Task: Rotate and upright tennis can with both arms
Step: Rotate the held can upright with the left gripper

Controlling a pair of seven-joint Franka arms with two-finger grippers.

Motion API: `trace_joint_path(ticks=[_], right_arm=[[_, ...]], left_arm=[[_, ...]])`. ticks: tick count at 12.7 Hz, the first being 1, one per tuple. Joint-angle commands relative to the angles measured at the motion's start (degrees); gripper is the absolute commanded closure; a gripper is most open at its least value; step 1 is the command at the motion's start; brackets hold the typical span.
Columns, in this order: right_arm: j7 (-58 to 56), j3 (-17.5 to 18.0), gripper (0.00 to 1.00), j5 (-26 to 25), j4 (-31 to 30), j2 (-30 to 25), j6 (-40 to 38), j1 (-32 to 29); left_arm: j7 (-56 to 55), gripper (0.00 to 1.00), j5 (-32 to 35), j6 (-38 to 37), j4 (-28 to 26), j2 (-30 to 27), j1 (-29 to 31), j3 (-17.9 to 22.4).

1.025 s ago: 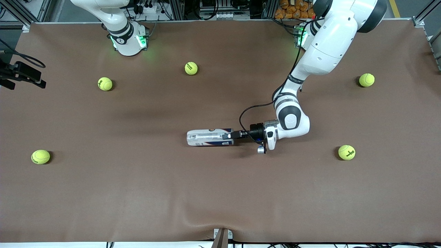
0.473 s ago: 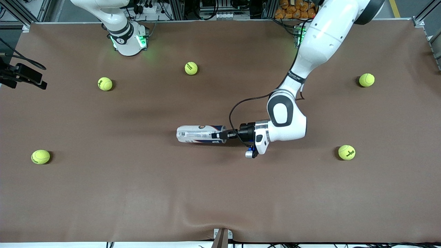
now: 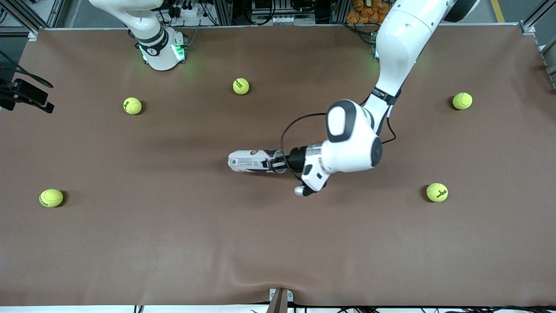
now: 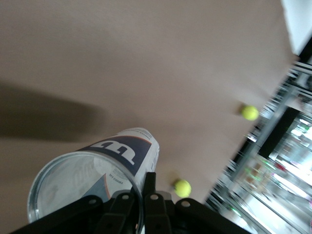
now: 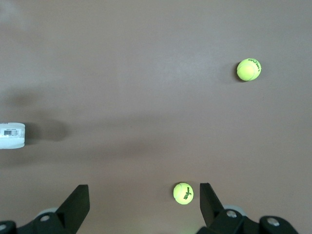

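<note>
Starting at the right arm's end of the brown worktop [image 3: 173, 243]: one fuzzy yellow-green tennis ball [image 3: 51, 198] sits close to that end edge, and another yellow-green ball [image 3: 132, 105] lies toward the corner by the right arm's base. The right hand [image 5: 144, 197] waits up in the air, its black fingers spread wide with nothing between them. A third yellow-green ball [image 3: 241, 86] sits toward the base edge, mid-worktop. Dead centre is the slim white and dark blue tennis can [image 3: 252, 161], tipped up a bit, with the left hand [image 3: 278, 164] pinched on its silvery rim [image 4: 87, 187], one finger inside the mouth. Two more yellow-green balls [image 3: 462, 101] [image 3: 437, 192] sit near the left arm's end.
</note>
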Motion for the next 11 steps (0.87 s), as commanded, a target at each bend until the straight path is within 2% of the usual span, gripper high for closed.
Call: trace_joint_path(ticks=[1, 5, 8, 9, 11], right_arm=[[1.18, 0.64, 0.0, -0.9, 1.12, 0.15, -0.36, -0.53], [1.18, 0.64, 0.0, -0.63, 1.12, 0.15, -0.54, -0.71], [1.09, 0.56, 0.0, -0.63, 1.03, 0.24, -1.07, -0.71], [1.09, 0.56, 0.0, -0.63, 1.03, 0.33, -1.15, -0.71], [1.09, 0.56, 0.0, -0.63, 0.95, 0.5, -1.15, -0.88]], left_arm=[[-14.12, 1.0, 11.26, 0.6, 3.38, -0.25, -2.41, 0.55], [-33.54, 1.0, 35.95, -1.59, 4.26, -1.22, -7.07, 0.73], [-39.81, 1.0, 42.31, -11.68, 8.56, -1.04, -10.32, 2.56], [-40.44, 1.0, 45.29, -15.1, 9.09, -1.3, -13.2, 4.31], [-42.54, 1.0, 46.9, -18.64, 9.63, -1.3, -18.56, 9.4]])
